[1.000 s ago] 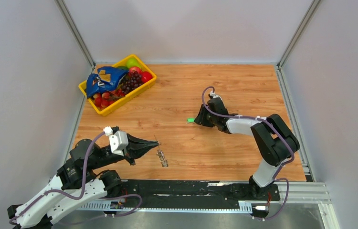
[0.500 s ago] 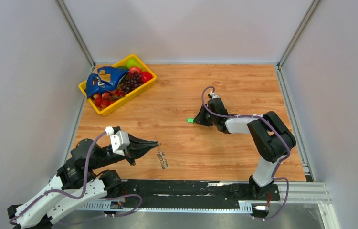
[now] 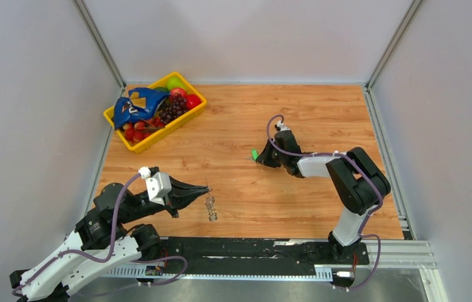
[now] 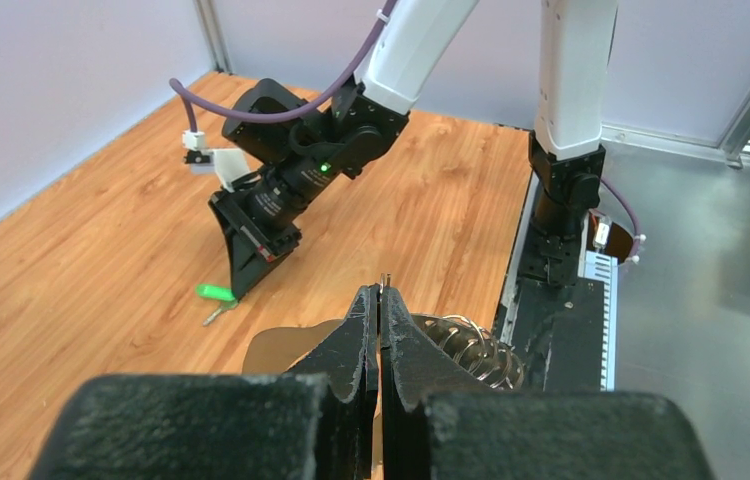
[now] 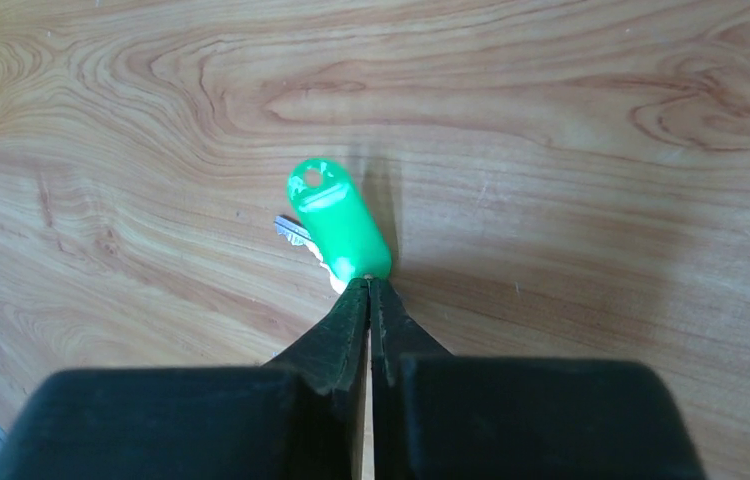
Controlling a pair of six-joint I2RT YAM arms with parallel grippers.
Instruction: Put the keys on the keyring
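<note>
The keys show as one small key with a bright green tag (image 5: 336,220), its silver blade poking out beside it on the wood. My right gripper (image 5: 369,284) is shut on the near end of that tag, mid-table (image 3: 254,154). The left wrist view shows the same green key (image 4: 216,292) under the right gripper (image 4: 241,290). The keyring (image 4: 466,345) is a coil of silvery wire loops. My left gripper (image 4: 381,292) is shut on a thin wire end of it, the coil hanging beside the fingers. From above, the keyring (image 3: 211,209) lies just below the left gripper (image 3: 206,187).
A yellow basket (image 3: 158,135) with fruit and a blue bag stands at the back left. Grey walls close in the table on three sides. The arms' black base rail (image 3: 252,248) runs along the near edge.
My right gripper has closed on the green key's tag, and the tag has turned and tipped up slightly. The keyring under the left gripper has swung a little.
</note>
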